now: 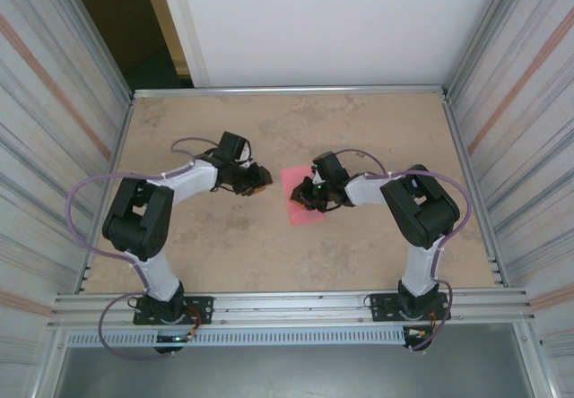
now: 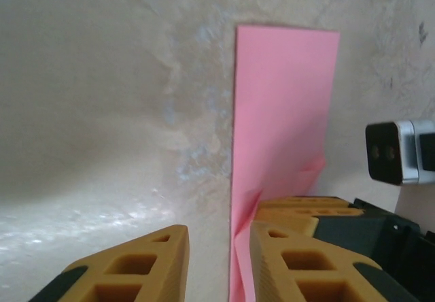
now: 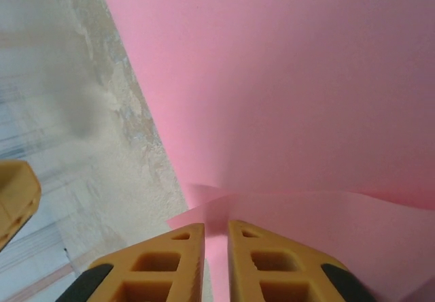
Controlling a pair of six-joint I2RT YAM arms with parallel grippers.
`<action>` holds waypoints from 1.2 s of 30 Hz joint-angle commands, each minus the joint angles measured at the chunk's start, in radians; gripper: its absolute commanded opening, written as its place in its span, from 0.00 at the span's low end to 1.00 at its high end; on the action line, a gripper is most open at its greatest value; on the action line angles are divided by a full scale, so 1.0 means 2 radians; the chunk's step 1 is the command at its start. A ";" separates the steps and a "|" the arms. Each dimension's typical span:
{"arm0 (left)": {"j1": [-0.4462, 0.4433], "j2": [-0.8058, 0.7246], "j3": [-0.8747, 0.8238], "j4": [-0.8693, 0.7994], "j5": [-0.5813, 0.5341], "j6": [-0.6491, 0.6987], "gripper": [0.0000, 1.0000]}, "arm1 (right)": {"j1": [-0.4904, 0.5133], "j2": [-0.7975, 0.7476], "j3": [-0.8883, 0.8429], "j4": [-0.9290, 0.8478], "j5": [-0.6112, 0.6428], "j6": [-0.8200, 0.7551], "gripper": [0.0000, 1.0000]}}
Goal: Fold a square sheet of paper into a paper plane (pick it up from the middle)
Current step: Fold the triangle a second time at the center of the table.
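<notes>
the square sheet of paper (image 1: 300,211) sits mid table (image 1: 224,237); looks light and floppy, probably crumples easily, so small soft pinches; right gripper (image 3: 215,228) is nearly closed, pinching a raised fold; left gripper (image 2: 219,232) hangs part-open at its edge, gripping nothing

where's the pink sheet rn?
The pink paper sheet lies mid-table in the top view, just right of centre, under the right gripper, with the left gripper at its left edge.

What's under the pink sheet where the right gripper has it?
The square sheet of paper lies flat on the table, with one edge curled up, pinched by the right gripper. Beneath that raised flap more pink paper shows. Whatever is under the flat part is covered.
</notes>
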 commanded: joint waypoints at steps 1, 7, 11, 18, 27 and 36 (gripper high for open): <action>-0.019 -0.008 -0.002 0.010 0.010 -0.005 0.25 | 0.004 0.011 -0.010 -0.036 0.015 0.001 0.12; -0.057 0.015 0.014 -0.005 -0.007 0.007 0.16 | 0.004 0.015 -0.010 -0.039 0.010 0.002 0.01; -0.075 0.032 0.034 -0.021 -0.026 0.020 0.11 | 0.004 0.016 -0.008 -0.040 0.008 0.003 0.00; -0.082 0.064 0.061 -0.028 -0.031 0.027 0.07 | 0.004 0.017 -0.010 -0.037 0.008 0.007 0.00; -0.083 0.092 0.088 -0.036 -0.026 0.033 0.04 | 0.004 0.018 -0.011 -0.033 0.005 0.011 0.00; -0.083 0.103 0.086 -0.055 -0.042 0.039 0.04 | 0.004 0.018 -0.013 -0.029 0.003 0.015 0.00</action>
